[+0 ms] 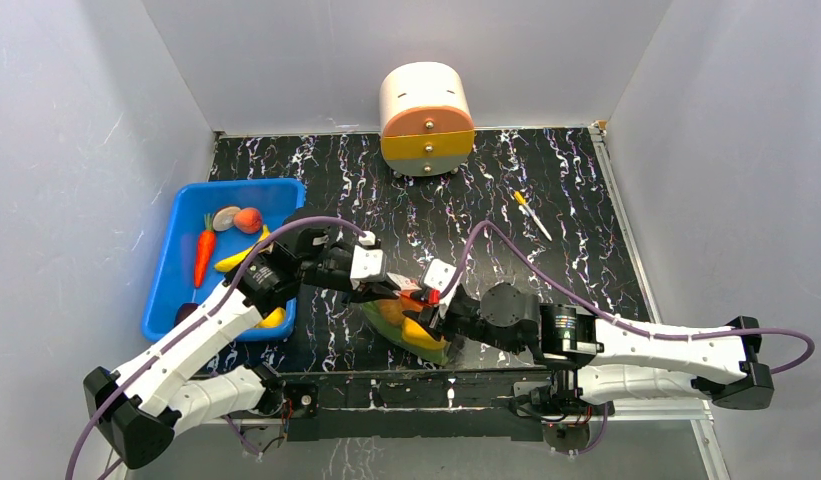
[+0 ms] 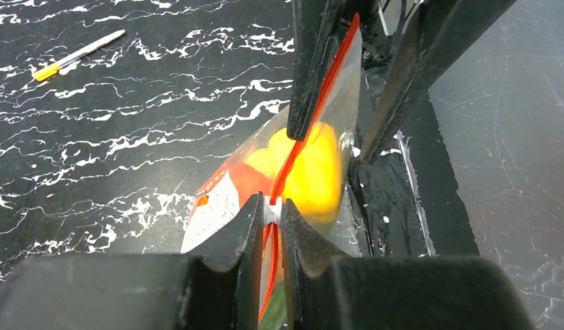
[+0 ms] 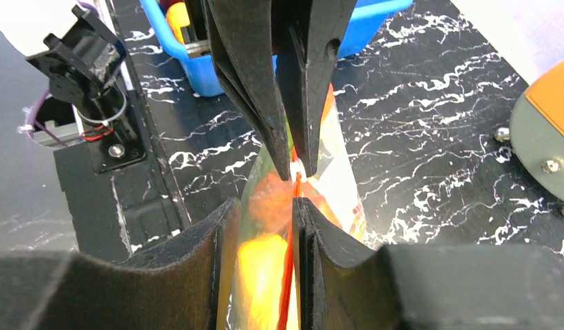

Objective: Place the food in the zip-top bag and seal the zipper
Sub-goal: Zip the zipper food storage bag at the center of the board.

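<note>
**Thin film, stiff strip: hold this bag by its zipper**

The zip-top bag (image 1: 414, 330) is held up by its zipper over the surface (image 1: 546, 170) near its front edge. Its mouth runs between the two claws. Food shows through the film: yellow pieces (image 2: 321, 161) and an orange-red one (image 2: 246, 180).

The left claw (image 2: 271, 210) is pinched tight on the white tab (image 3: 297, 167) of the zipper (image 2: 290, 168). The right claw (image 3: 265, 206) stands partly open and holds nothing, with one jaw on either side of the red-orange strip. The strip runs close along one finger, and I cannot tell whether it touches.

The bag looks light, soft and crinkly, with slick walls that would probably fold or slide under a pinch. The toy food inside would likely make it sag and swing if it were lifted by a corner. The strip seems to be its one stiff line, so that is the place to take hold: one claw anchoring the strip's end while the other draws the tab along. The tab is small and could slip free.

A carrot (image 1: 203, 255) and other pieces lie in the blue bin (image 1: 164, 270), well apart from the bag.
</note>
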### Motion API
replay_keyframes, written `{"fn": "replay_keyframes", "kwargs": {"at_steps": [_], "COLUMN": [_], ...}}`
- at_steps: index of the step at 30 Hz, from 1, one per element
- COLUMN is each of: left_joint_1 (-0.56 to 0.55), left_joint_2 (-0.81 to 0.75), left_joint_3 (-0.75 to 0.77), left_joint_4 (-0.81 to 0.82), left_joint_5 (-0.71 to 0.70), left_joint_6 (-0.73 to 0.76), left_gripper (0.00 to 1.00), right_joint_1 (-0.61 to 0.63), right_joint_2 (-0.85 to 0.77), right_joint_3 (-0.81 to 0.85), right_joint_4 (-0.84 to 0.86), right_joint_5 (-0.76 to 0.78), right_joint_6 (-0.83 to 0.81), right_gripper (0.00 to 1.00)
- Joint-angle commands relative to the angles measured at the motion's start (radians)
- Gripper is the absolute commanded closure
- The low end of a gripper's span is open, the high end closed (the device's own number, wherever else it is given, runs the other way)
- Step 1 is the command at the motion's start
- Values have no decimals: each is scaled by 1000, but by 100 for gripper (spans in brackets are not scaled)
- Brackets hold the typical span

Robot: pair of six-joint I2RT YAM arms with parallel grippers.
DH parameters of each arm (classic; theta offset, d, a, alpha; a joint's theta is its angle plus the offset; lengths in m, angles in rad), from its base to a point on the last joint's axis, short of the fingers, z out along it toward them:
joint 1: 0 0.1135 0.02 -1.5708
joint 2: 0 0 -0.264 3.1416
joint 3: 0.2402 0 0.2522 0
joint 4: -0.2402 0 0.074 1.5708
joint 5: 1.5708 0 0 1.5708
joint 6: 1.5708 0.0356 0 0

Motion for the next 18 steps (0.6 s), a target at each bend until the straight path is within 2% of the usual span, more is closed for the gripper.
{"fn": "replay_keyframes", "kwargs": {"at_steps": [1,12,18], "left_joint_1": [6,6,6], "left_joint_2": [8,-6,-6], "left_joint_3": [53,62,67], "left_joint_4": [16,3,-5], "left_joint_5": [67,90,91], "left_joint_6": [22,50,66], "left_gripper": [100,100,100], "right_joint_1": [-1,-9,-10], "right_joint_2": [-7,63,90], "right_joint_3": [59,117,130], "right_joint_4": [-19,-89,-124], "right_joint_5": [51,106,86], "right_joint_6": [2,-64,-37], "right_gripper": [68,67,76]}}
